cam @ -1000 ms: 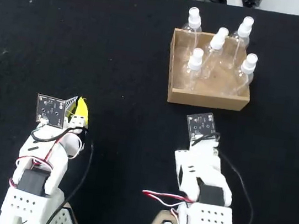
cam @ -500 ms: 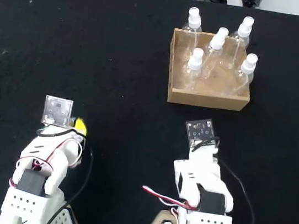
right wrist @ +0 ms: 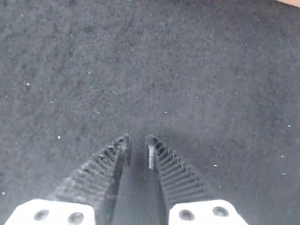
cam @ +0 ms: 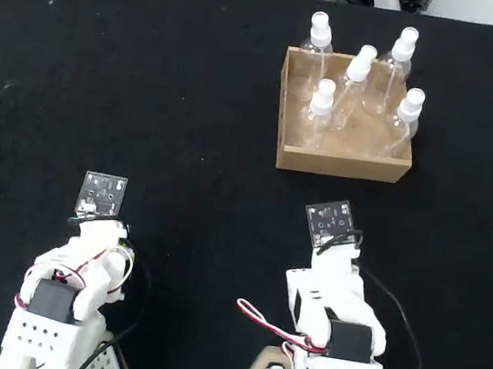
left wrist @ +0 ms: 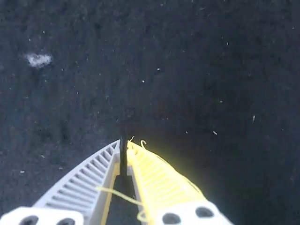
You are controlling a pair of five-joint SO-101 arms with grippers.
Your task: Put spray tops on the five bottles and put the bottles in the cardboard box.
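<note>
Several clear bottles with white spray tops stand upright inside the cardboard box at the far right of the table. Both arms are folded back near the front edge, well short of the box. The left arm sits at the front left. Its gripper, one white finger and one yellow, is shut and empty over bare black cloth. At the front right is the right arm. Its black gripper is shut too, a thin slit between the tips, with nothing in it.
A black cloth covers the whole table. A small white speck of lint lies on it ahead of the left gripper. Cables and equipment line the far edge behind the table.
The left arm pulled back toward its base and its yellow finger slid out of sight under the wrist camera. The right arm drew back a little. Box and bottles did not move.
</note>
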